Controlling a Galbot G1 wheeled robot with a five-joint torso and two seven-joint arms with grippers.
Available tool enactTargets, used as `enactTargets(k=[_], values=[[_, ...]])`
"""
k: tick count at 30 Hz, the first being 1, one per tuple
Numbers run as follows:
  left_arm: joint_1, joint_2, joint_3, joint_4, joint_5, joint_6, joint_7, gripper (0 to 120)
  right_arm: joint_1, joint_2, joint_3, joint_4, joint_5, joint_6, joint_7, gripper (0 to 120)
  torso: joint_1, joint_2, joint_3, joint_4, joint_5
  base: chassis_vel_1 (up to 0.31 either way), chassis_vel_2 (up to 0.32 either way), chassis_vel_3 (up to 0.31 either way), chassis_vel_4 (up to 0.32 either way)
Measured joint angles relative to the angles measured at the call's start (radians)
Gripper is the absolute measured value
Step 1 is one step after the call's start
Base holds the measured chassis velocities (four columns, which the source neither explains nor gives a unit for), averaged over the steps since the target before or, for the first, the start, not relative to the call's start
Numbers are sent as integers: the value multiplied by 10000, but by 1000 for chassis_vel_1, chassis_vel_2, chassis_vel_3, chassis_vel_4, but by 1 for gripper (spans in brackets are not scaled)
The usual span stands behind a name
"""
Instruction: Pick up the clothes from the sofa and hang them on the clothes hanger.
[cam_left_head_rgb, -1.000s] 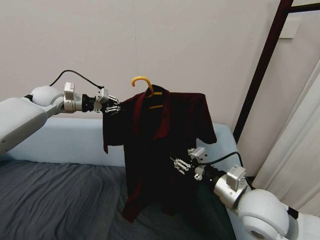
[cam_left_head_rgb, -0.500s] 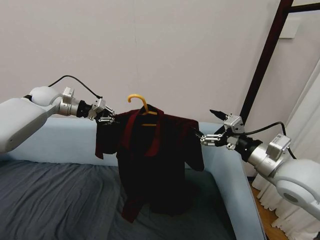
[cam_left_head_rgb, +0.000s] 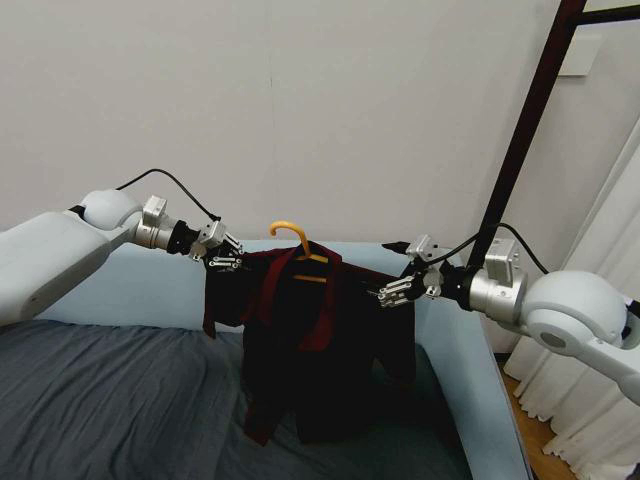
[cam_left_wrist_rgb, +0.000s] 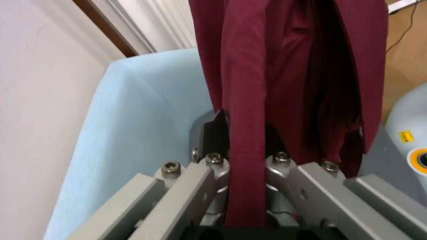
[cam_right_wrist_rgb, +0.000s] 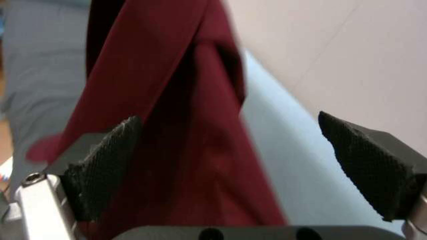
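My right gripper (cam_left_head_rgb: 392, 293) has come over from the front to the free shoulder of the shirt (cam_left_head_rgb: 310, 370), fingers spread wide (nothing gripped yet), while my left gripper (cam_left_head_rgb: 224, 259) pinches the other shoulder, so a change of grip from left to right looks close.

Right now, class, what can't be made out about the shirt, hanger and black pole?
Yellow hanger: head view, arms covered by the dark red shirt.
Black pole: head view, top cut off by the upper edge.
Left gripper: left wrist view, pads mostly hidden by the pinched shirt fold.
Right gripper: head view, too small to tell whether it touches the shirt.
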Motion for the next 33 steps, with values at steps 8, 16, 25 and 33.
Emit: enactTargets(k=[8, 16, 25, 33], values=[[288, 94, -180, -237, 127, -128, -165, 1, 122, -107, -511, -64, -276, -40, -167, 92, 0, 0, 0, 1, -3, 0, 0, 0, 0], [335, 214, -183, -502, 205, -137, -204, 1, 386, 3, -860, -17, -53, -114, -109, 65, -1, 0, -1, 2, -2, 0, 0, 0, 0], [413, 203, -180, -490, 299, -163, -136, 1, 255, -24, -902, 24, -52, -84, -163, 28, 0, 1, 0, 1, -2, 0, 0, 0, 0], [506, 167, -179, -459, 238, -152, -55, 1, 29, 61, -908, 9, -138, 35, -210, 8, 0, 1, 0, 1, -2, 0, 0, 0, 0]])
